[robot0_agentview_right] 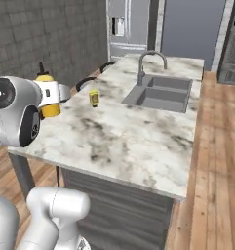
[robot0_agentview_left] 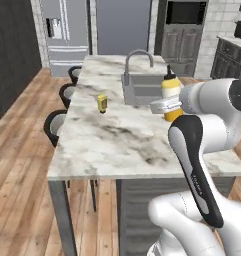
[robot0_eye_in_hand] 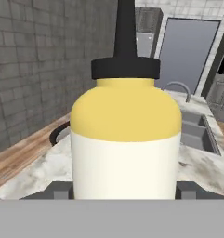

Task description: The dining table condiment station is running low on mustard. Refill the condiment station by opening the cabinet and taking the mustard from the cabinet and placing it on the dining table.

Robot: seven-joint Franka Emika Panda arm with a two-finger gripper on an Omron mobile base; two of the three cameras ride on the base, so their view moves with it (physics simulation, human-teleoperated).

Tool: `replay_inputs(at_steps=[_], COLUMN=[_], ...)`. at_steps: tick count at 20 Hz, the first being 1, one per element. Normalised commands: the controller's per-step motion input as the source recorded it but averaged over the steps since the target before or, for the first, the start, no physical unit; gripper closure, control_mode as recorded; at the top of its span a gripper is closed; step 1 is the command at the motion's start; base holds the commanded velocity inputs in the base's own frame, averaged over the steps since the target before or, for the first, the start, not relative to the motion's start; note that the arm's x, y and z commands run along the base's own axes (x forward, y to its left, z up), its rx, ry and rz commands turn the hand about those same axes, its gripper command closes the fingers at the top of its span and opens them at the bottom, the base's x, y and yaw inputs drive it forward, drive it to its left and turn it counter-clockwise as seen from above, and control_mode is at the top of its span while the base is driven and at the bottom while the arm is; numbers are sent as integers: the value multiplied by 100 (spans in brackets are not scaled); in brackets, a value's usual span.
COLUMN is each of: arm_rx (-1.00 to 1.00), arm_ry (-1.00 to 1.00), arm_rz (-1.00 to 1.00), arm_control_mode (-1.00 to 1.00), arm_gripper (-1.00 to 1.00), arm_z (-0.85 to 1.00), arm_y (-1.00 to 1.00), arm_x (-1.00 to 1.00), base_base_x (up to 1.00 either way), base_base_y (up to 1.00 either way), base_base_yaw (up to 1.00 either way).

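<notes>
The mustard (robot0_agentview_left: 170,89) is a yellow squeeze bottle with a dark pointed nozzle. It stands upright over the near side of the dining table (robot0_agentview_left: 112,140), well short of the sink. My gripper (robot0_agentview_left: 166,105) is shut on its middle, a dark grey finger showing on each side. From the other side the mustard (robot0_agentview_right: 50,110) sits at the table's left edge (robot0_agentview_right: 114,141), with the gripper (robot0_agentview_right: 54,93) around it. In the hand view the mustard (robot0_eye_in_hand: 126,139) stands between the fingertips (robot0_eye_in_hand: 60,190). I cannot tell whether its base touches the stone. Dark cabinets are in view at the back right.
A small yellow jar (robot0_agentview_left: 102,103) stands mid-table, also seen as the jar (robot0_agentview_right: 93,97). An inset grey sink (robot0_agentview_left: 142,89) with a curved faucet (robot0_agentview_left: 138,56) lies beyond. Dark stools (robot0_agentview_left: 56,125) line the table's left side. A steel fridge (robot0_agentview_left: 67,30) stands at the back.
</notes>
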Motion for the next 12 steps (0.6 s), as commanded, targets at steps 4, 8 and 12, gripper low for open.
replay_inputs(at_steps=[4, 8, 12], arm_rx=[0, 0, 0], arm_ry=[0, 0, 0], arm_rz=[0, 0, 0], arm_control_mode=[100, 100, 100], arm_gripper=[100, 100, 100], arm_z=[0, 0, 0], arm_y=[0, 0, 0], arm_x=[0, 0, 0], base_base_x=[-10, -47, -32], base_base_y=[100, 100, 100], base_base_yaw=[-41, -21, -16])
